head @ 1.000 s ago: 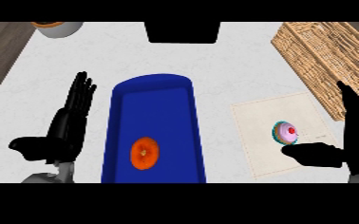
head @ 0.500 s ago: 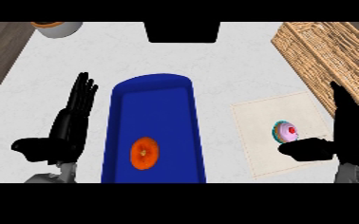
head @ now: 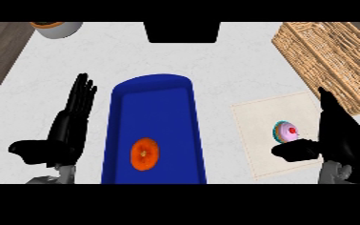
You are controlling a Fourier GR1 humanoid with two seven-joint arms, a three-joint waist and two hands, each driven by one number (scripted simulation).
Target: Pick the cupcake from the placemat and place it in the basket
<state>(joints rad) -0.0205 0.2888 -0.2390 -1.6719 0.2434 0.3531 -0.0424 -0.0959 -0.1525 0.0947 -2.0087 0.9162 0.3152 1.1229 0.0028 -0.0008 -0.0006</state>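
A cupcake [head: 287, 131] with pink frosting, a red dot on top and a teal wrapper sits on the pale placemat [head: 264, 124] at the right. My right hand [head: 336, 136] stands open just right of it, fingers straight up, thumb stretched toward the cupcake's near side without closing on it. The wicker basket [head: 320, 52] occupies the far right corner. My left hand [head: 63, 128] rests open at the left, fingers pointing up, holding nothing.
A long blue tray [head: 158, 95] lies in the middle with a whole orange in its near part. A grey bowl [head: 56, 28] stands at the far left. A dark object [head: 181, 31] sits at the far centre edge.
My right hand has shifted left and nearer, its thumb now closer under the cupcake. The cupcake and my left hand have stayed put.
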